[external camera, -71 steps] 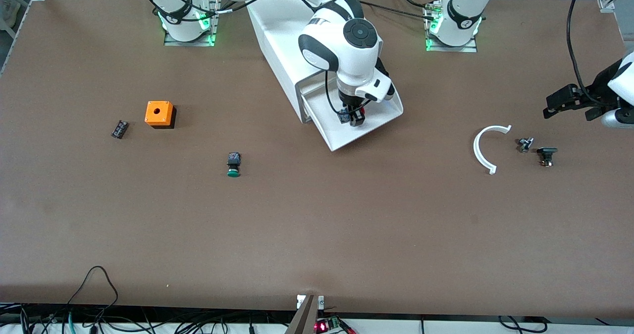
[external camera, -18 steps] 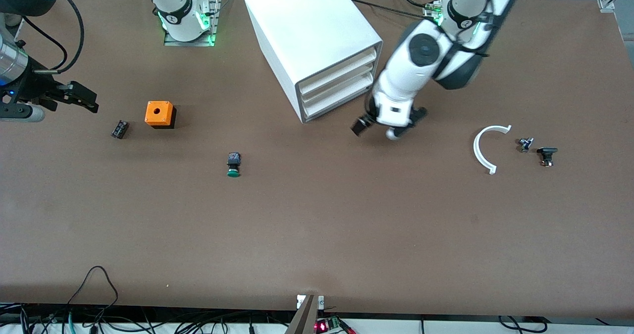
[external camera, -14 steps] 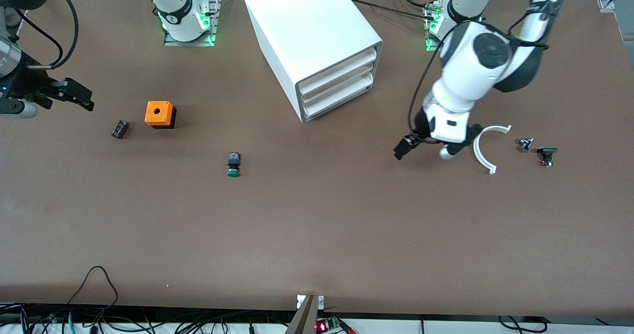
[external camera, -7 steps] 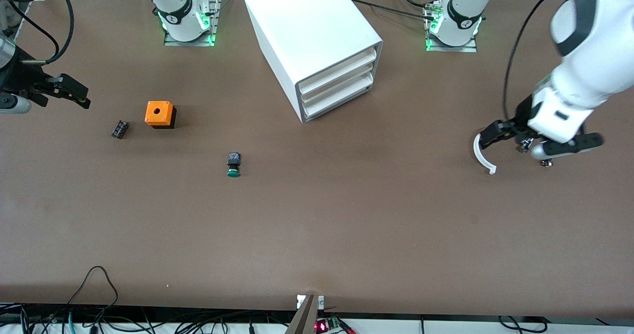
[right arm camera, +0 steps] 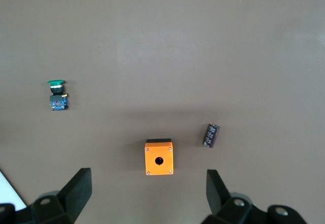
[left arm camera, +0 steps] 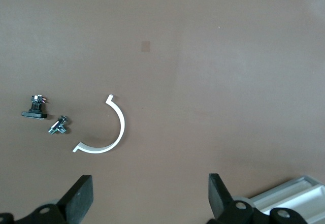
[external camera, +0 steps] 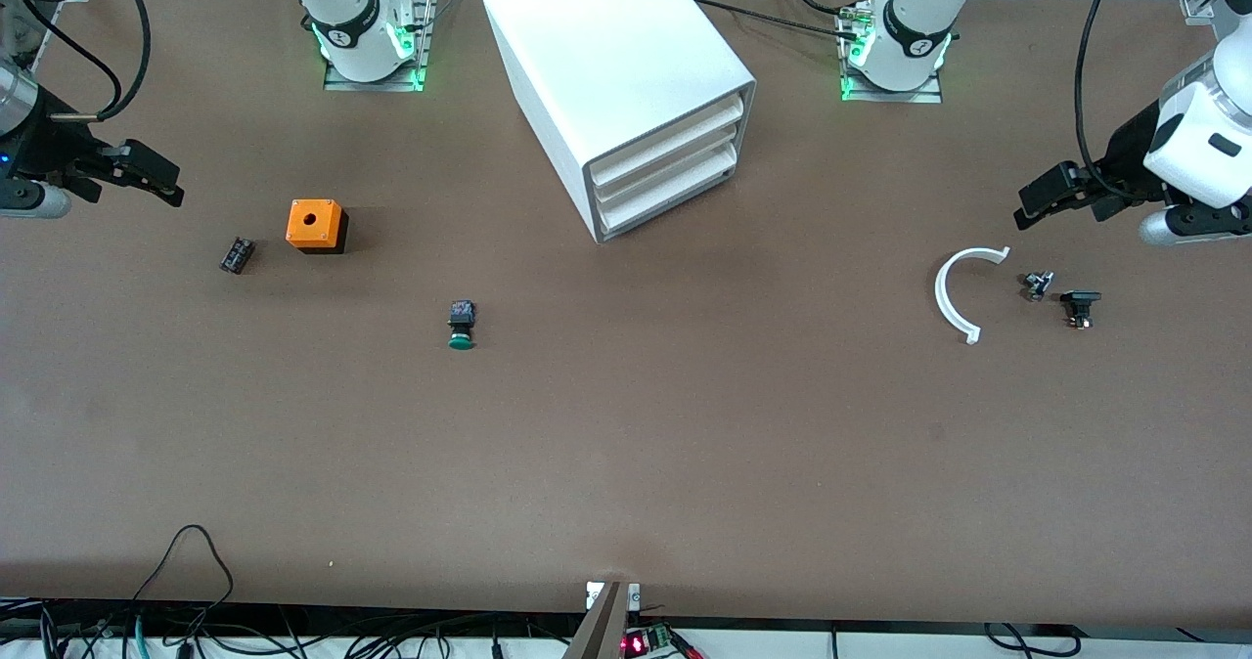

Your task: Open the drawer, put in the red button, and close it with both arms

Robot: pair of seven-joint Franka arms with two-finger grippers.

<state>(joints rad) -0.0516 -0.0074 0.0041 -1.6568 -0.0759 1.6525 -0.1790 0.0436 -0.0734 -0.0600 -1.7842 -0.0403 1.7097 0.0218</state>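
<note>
The white cabinet (external camera: pixel 616 63) stands at the back middle of the table. All three of its drawers are pushed in, and the lowest drawer (external camera: pixel 670 197) sits flush. The red button is hidden from every view. My left gripper (external camera: pixel 1029 207) is open and empty, up in the air over the table at the left arm's end, above the white arc; its wrist view shows it (left arm camera: pixel 150 198) with the jaws wide apart. My right gripper (external camera: pixel 161 182) is open and empty over the right arm's end of the table, beside the orange box; its wrist view shows it (right arm camera: pixel 149 196).
An orange box with a hole (external camera: pixel 315 225) (right arm camera: pixel 159 158), a dark capacitor (external camera: pixel 236 254) (right arm camera: pixel 212 135) and a green button (external camera: pixel 461 326) (right arm camera: pixel 57 94) lie toward the right arm's end. A white arc (external camera: pixel 954 292) (left arm camera: pixel 109 132), a small metal piece (external camera: pixel 1037 285) and a black part (external camera: pixel 1079 305) lie toward the left arm's end.
The lowest drawer, open with the right gripper holding the red button in it, is now shut. The left arm swung from the cabinet front to its end of the table. The right arm withdrew.
</note>
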